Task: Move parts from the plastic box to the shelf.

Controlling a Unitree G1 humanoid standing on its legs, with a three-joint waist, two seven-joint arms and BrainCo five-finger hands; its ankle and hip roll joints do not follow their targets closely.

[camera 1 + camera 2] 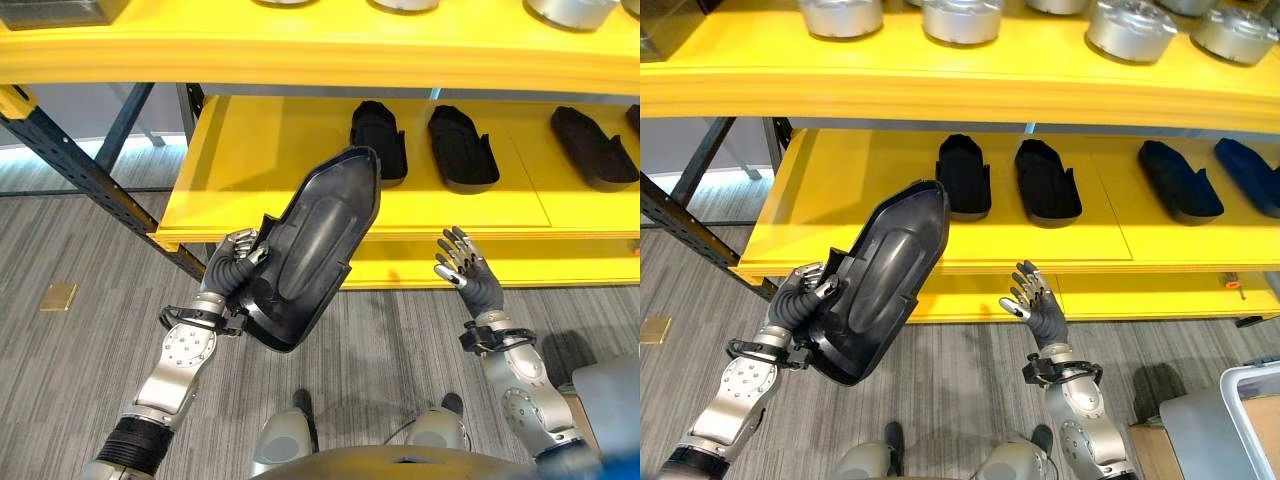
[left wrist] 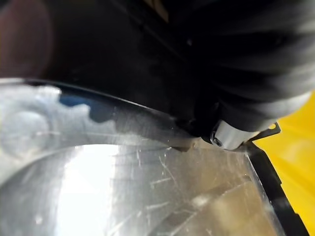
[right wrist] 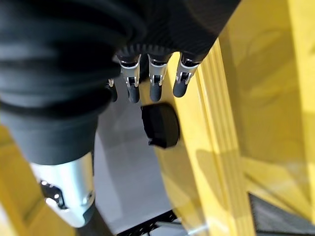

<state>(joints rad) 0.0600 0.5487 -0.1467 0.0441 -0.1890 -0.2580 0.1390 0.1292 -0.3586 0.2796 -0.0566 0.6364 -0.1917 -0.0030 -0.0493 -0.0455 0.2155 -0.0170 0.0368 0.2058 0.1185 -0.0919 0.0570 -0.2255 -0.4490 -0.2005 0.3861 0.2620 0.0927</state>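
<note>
My left hand point(image 1: 232, 262) is shut on the lower end of a large dark plastic shell part point(image 1: 320, 240), fingers curled round its rim. The part tilts upward, and its narrow tip reaches over the front edge of the yellow lower shelf point(image 1: 260, 150). Its glossy inner face point(image 2: 123, 187) shows close up in the left wrist view. Four similar dark parts point(image 1: 378, 140) point(image 1: 462, 148) point(image 1: 592, 148) lie in a row on that shelf. My right hand point(image 1: 470, 275) is open, fingers point(image 3: 155, 81) spread, just before the shelf's front edge and right of the held part.
The upper yellow shelf point(image 1: 350, 50) carries several round silver metal parts point(image 1: 960, 18). A black steel brace point(image 1: 80, 170) slants down at the shelf's left end. A pale-rimmed box point(image 1: 1250, 400) stands on the floor at the lower right. The shelf's left end is bare.
</note>
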